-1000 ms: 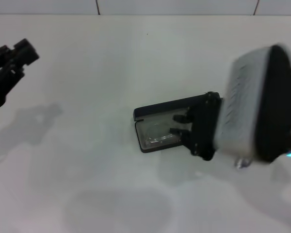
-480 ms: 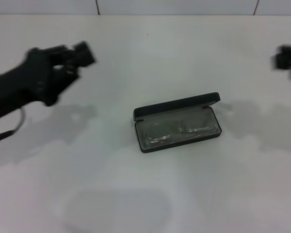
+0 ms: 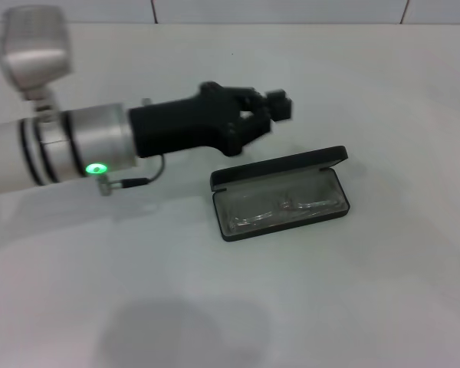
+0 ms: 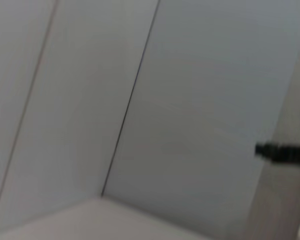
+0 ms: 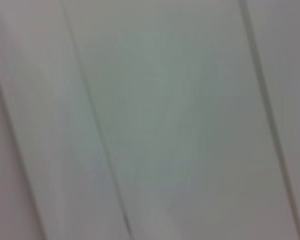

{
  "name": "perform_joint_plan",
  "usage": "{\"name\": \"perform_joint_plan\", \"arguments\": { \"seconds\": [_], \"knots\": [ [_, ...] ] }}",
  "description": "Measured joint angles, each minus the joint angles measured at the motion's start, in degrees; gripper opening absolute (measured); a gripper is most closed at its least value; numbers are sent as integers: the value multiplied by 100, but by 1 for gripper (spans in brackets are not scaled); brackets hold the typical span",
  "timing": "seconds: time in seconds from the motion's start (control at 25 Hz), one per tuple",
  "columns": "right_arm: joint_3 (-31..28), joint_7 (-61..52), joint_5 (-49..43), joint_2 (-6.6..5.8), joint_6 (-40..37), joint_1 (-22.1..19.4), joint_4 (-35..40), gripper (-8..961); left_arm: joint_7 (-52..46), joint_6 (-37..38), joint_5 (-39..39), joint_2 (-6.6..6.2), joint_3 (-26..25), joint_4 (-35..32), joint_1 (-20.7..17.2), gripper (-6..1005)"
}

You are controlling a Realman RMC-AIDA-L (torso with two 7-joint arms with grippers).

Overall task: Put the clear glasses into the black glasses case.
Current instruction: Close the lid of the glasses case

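Observation:
The black glasses case (image 3: pixel 224 179) lies open on the white table, its lid raised at the far side. The clear glasses (image 3: pixel 282 205) lie folded inside on the grey lining. My left arm reaches in from the left of the head view. Its gripper (image 3: pixel 276 108) hovers just behind the lid, above the table and apart from the case, with nothing visibly held. My right gripper is out of view. Neither wrist view shows the case or the glasses.
The white table (image 3: pixel 368 291) spreads on all sides of the case. A tiled wall (image 3: pixel 291 9) runs along its far edge. The left wrist view shows pale wall panels and a dark shape (image 4: pixel 285 152) at its edge.
The right arm, which was over the case a second ago, has pulled away to the right and out of view. The left arm has swung in from the far left to just behind the case.

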State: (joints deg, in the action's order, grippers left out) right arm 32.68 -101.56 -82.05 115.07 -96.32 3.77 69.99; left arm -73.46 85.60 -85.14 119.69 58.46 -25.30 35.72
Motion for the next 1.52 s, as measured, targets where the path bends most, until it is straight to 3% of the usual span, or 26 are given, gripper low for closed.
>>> {"name": "perform_joint_plan", "arguments": {
  "seconds": [0.2,0.52,1.32,1.52],
  "knots": [
    [-512,434,3,-4,-305,7,-826,204,-159,-812,45,34,672,171,324,142],
    [-578,631,-57,-10,-422,19,-1133,207,-460,-1611,59,60,1182,206,400,146],
    [-517,792,-305,-10,-440,285,-1509,216,-408,-1755,13,55,1258,520,340,156],
    [-517,848,-306,-4,-440,284,-1605,218,-406,-1730,29,48,1476,530,339,159]
  ]
}}
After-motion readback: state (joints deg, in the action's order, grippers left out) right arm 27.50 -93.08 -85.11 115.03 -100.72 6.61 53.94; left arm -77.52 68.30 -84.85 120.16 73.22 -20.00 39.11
